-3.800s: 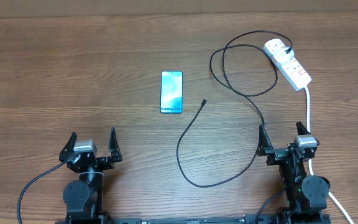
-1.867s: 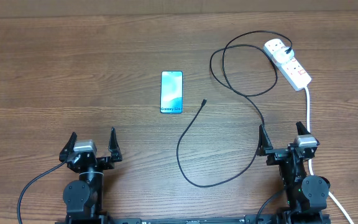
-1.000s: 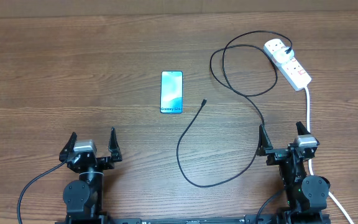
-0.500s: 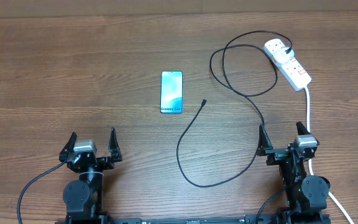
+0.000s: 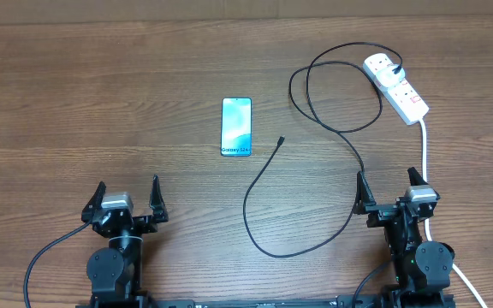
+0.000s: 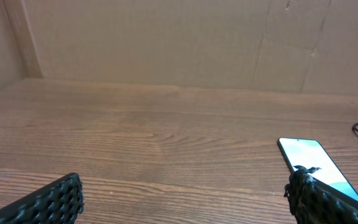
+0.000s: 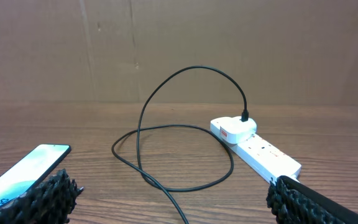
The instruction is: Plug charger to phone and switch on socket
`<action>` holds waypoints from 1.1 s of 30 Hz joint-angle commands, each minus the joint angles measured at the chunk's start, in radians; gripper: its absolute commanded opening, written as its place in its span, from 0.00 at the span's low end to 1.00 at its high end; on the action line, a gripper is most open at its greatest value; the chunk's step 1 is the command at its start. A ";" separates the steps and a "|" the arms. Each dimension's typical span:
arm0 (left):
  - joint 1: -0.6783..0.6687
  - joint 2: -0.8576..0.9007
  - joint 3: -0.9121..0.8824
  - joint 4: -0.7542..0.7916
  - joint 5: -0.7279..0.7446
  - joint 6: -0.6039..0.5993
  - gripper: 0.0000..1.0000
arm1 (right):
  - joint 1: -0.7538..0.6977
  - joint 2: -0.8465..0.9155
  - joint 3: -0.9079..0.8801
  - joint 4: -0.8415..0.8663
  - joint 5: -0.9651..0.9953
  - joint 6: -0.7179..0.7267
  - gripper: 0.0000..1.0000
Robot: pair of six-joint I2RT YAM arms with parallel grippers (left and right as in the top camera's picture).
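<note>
The phone [image 5: 236, 126] lies flat mid-table, blue-teal screen up; it also shows in the left wrist view [image 6: 316, 160] and the right wrist view [image 7: 22, 172]. The black charger cable [image 5: 315, 111] loops across the table, its connector tip [image 5: 281, 139] lying loose right of the phone. Its plug sits in the white socket strip [image 5: 398, 87], also seen in the right wrist view [image 7: 260, 152]. My left gripper [image 5: 127, 198] is open and empty at the near left. My right gripper [image 5: 386, 188] is open and empty at the near right, near the cable.
The socket's thick white cord [image 5: 424, 154] runs down past my right arm. A brown cardboard wall [image 6: 166, 37] stands along the table's far edge.
</note>
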 commanded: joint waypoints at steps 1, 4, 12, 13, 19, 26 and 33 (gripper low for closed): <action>-0.006 -0.010 -0.003 0.002 -0.005 0.014 1.00 | 0.005 -0.008 -0.010 0.006 0.005 -0.001 1.00; -0.006 -0.010 -0.003 0.002 -0.005 0.014 1.00 | 0.005 -0.008 -0.010 0.006 0.005 -0.001 1.00; -0.006 -0.010 -0.003 0.002 -0.005 0.014 1.00 | 0.005 -0.008 -0.010 0.006 0.005 -0.001 1.00; -0.006 -0.010 -0.003 0.004 -0.005 0.014 1.00 | 0.005 -0.008 -0.010 0.006 0.005 -0.001 1.00; -0.007 -0.010 -0.003 0.096 0.270 -0.243 1.00 | 0.005 -0.008 -0.010 0.006 0.005 -0.001 1.00; -0.006 -0.010 -0.003 0.266 0.462 -0.612 1.00 | 0.005 -0.008 -0.010 0.006 0.005 -0.001 1.00; -0.006 -0.010 0.015 0.763 0.407 -0.607 1.00 | 0.005 -0.008 -0.010 0.006 0.005 -0.001 1.00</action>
